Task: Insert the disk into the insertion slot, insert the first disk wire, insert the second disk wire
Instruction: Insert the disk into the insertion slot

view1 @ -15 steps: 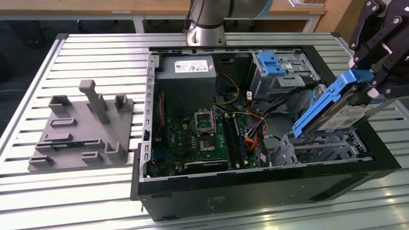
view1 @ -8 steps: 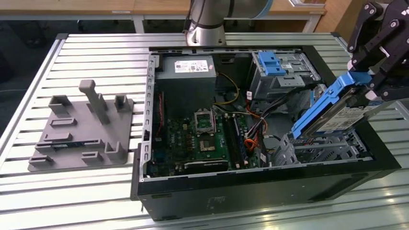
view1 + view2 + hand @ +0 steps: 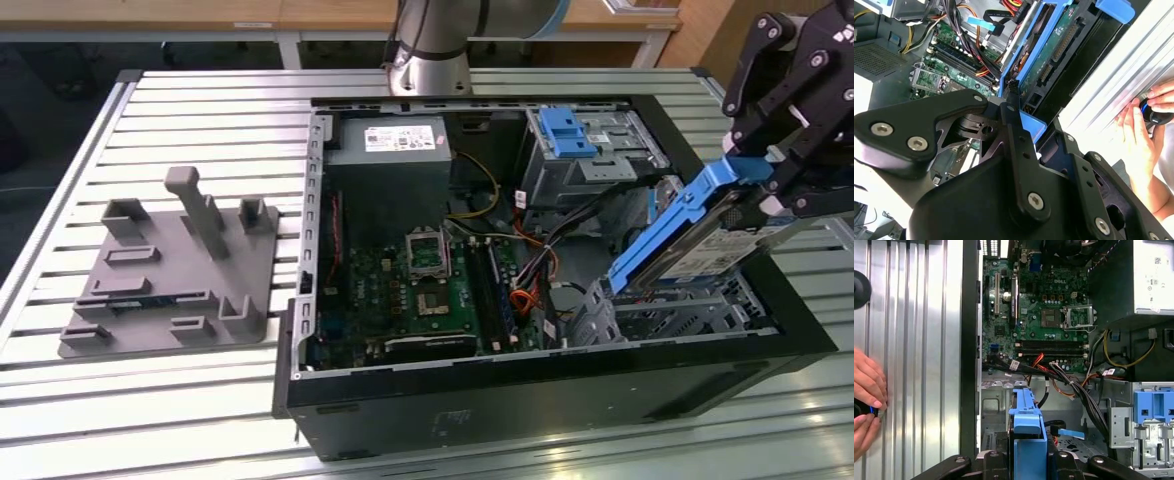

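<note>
The gripper [image 3: 774, 170] sits at the upper right of the exterior view, its black fingers clenched on the top end of the disk [image 3: 707, 250]. It grasps the bright blue carrier that frames the silver drive. The disk stands steeply tilted. Its raised end is in the gripper, and its lower end reaches down to the insertion slot [image 3: 681, 318], the low perforated silver cage in the lower right of the open computer case [image 3: 534, 400]. It is not lying flat in the cage.

A white label with small print covers the drive's upward face. In the second wrist view the drive's other face shows a green circuit board with its connector sockets [image 3: 1054, 50]. In the first wrist view the blue carrier [image 3: 1026, 420] rises between the two fingers.

Beyond the slot, toward the top of the exterior view, stands a taller cage [image 3: 601, 165] with a large blue latch [image 3: 567, 132]. The power supply [image 3: 400, 135] at the case's upper left carries a white printed label. The green motherboard [image 3: 427, 280] bears white lettering in the first wrist view. Loose cables [image 3: 534, 270], red, orange and black, lie between the motherboard and the cages.

A grey fixture plate [image 3: 160, 280] rests on the slatted metal table [image 3: 200, 100] at the exterior view's left. In both wrist views a person's hands [image 3: 866, 390] hold a small black-and-blue object at the table's edge.
</note>
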